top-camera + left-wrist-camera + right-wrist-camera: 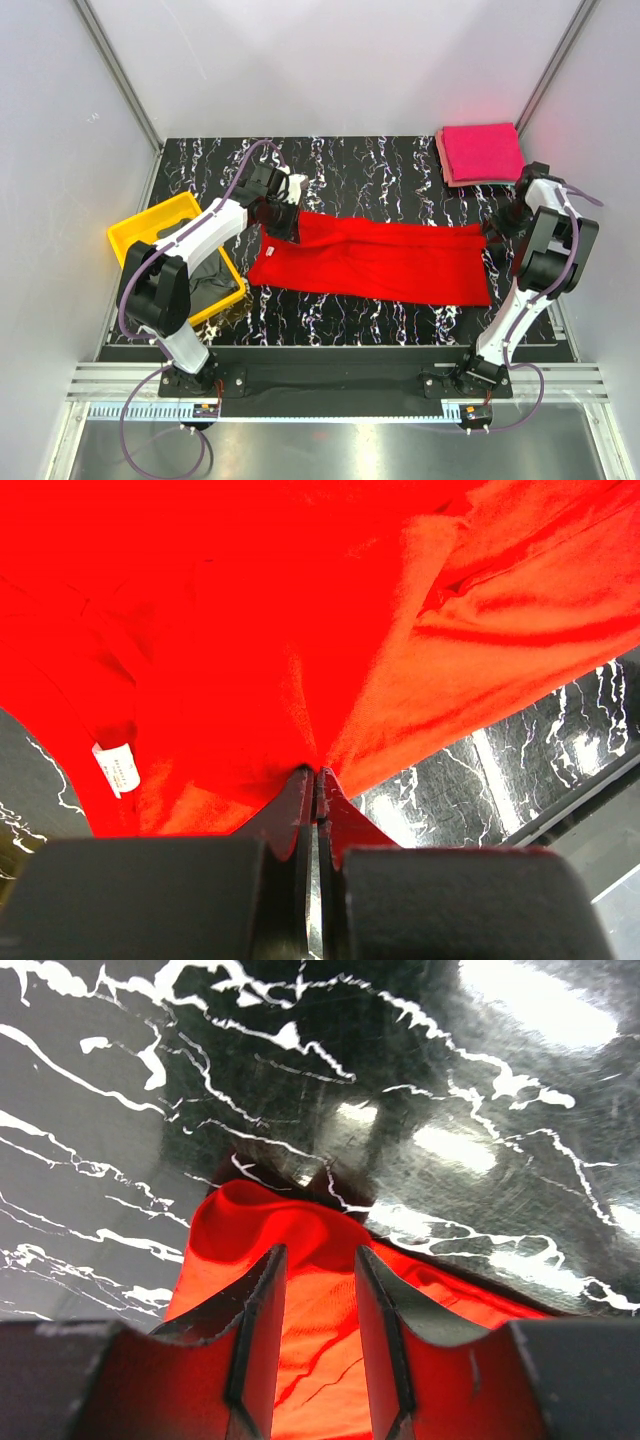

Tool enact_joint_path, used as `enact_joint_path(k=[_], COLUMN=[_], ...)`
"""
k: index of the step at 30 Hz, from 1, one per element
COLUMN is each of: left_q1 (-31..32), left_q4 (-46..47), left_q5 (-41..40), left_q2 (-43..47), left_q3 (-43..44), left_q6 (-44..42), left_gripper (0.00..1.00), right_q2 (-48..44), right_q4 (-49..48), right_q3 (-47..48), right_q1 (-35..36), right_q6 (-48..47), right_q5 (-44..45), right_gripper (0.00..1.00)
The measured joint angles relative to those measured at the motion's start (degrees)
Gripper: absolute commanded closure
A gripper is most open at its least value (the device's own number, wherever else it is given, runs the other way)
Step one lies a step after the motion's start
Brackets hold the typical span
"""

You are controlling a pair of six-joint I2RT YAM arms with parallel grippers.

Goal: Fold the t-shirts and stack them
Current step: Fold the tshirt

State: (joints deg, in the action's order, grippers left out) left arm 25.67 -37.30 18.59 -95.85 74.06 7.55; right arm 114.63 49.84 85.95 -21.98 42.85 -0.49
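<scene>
From above, a bright red soft cloth t-shirt (375,258) lies as a long band across the black, white-veined marble-look worktop (380,170). The left tool (287,215) is at its far left corner and the right tool (493,238) at its right end. Folded magenta-pink cloth shirts (482,152) sit stacked in the far right corner. A yellow plastic tray (135,235) at the left holds a dark grey cloth (210,278) (its shape is hard to make out).

On the left wrist view, the left tool (318,773) is pinched tight on a fold of the red t-shirt (300,630), with a small white neck label (118,768) nearby.

On the right wrist view, the right tool (318,1260) has its fingers apart, with the shirt's bunched edge (260,1220) between them.
</scene>
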Motion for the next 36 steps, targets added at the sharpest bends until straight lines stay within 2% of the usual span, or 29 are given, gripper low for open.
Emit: enact_joint_path(k=[9, 17, 24, 27, 36], left_q1=[0.00, 0.00, 0.00, 0.00, 0.28], left_q4=[-0.09, 0.02, 0.00, 0.00, 0.04], left_q5=[0.26, 0.26, 0.22, -0.02, -5.70], left_q2=[-0.02, -0.02, -0.02, -0.02, 0.00], left_q3=[0.00, 0.00, 0.00, 0.00, -0.28], left_q6=[0.00, 0.09, 0.09, 0.15, 1.62], left_gripper=[1.00, 1.00, 1.00, 1.00, 1.00], right_q2=[1.70, 1.68, 1.64, 1.64, -1.22], right_q4=[1.11, 1.27, 0.59, 0.33, -3.21], right_q3=[1.73, -0.35, -1.29, -1.77, -5.57], right_q1=[1.79, 1.86, 1.86, 1.86, 1.86], right_q6=[0.15, 0.11, -1.49, -3.28, -7.19], right_q5=[0.17, 1.55, 1.51, 1.51, 3.02], right_gripper=[0.63, 0.67, 0.78, 1.00, 1.00])
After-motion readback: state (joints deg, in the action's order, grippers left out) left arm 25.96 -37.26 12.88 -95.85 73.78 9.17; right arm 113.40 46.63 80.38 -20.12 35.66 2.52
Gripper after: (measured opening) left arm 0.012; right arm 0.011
